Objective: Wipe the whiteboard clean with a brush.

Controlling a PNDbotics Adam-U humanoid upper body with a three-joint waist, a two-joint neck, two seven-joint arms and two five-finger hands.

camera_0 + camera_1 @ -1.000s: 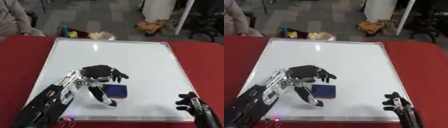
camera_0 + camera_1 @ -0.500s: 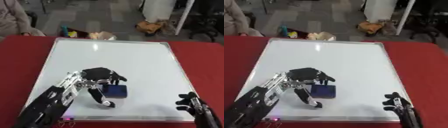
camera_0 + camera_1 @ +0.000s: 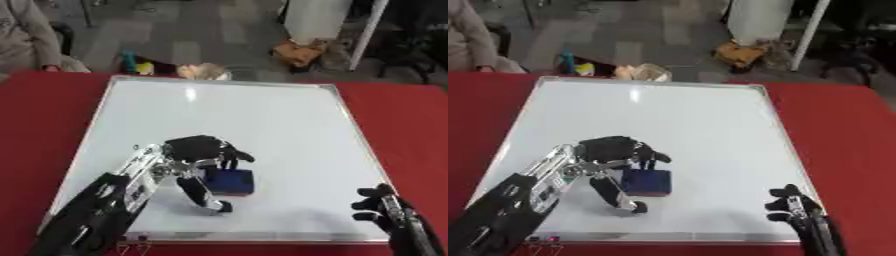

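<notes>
A white whiteboard (image 3: 262, 120) with a silver frame lies flat on the red table. A small dark blue brush block (image 3: 231, 181) rests on its lower middle. My left hand (image 3: 203, 150) hovers over the brush from the left, fingers arched down at the block's far edge and thumb stretched out near its front; the fingers are not closed round it. At the lower right corner my right hand (image 3: 385, 207) hovers with curled fingers raised, off the board's corner and holding nothing.
The red table (image 3: 411, 125) surrounds the board. Beyond its far edge the floor holds a crumpled bag (image 3: 203, 71), bright small objects (image 3: 133, 62) and an orange-brown item (image 3: 297, 51). A person's sleeve (image 3: 26, 40) shows at the far left.
My left hand has moved down toward the brush, its fingers now over the block. The right hand has stayed at the lower right.
</notes>
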